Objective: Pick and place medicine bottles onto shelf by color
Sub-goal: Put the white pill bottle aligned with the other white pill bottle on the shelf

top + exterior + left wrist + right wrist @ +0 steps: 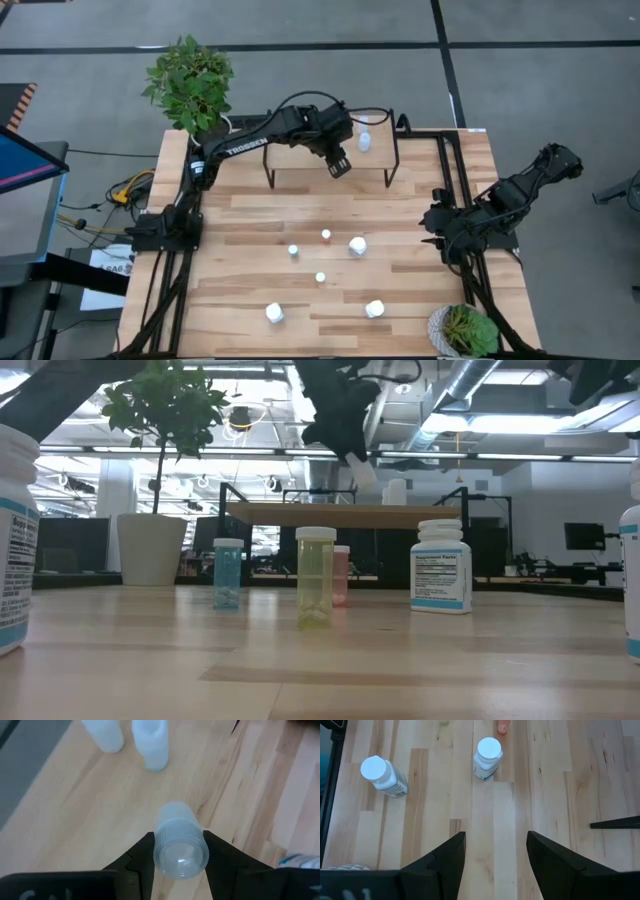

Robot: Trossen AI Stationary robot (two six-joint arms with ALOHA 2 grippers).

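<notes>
1. Hovering over the shelf (300,160), the left gripper (339,164) is seen with a small white-capped medicine bottle (179,841) clamped between its fingers (142,855), which are part-closed on the bottle's sides.
2. The bottle would best be lowered upright and released only once its base is seated, just beside the two pale bottles (131,740) already standing there, at about 1 o'clock on the shelf.
3. At 3 o'clock on the table, the right gripper (496,855) is parked, its fingers part-open with nothing held.
4. Six bottles (357,245) are left on the tabletop.
</notes>
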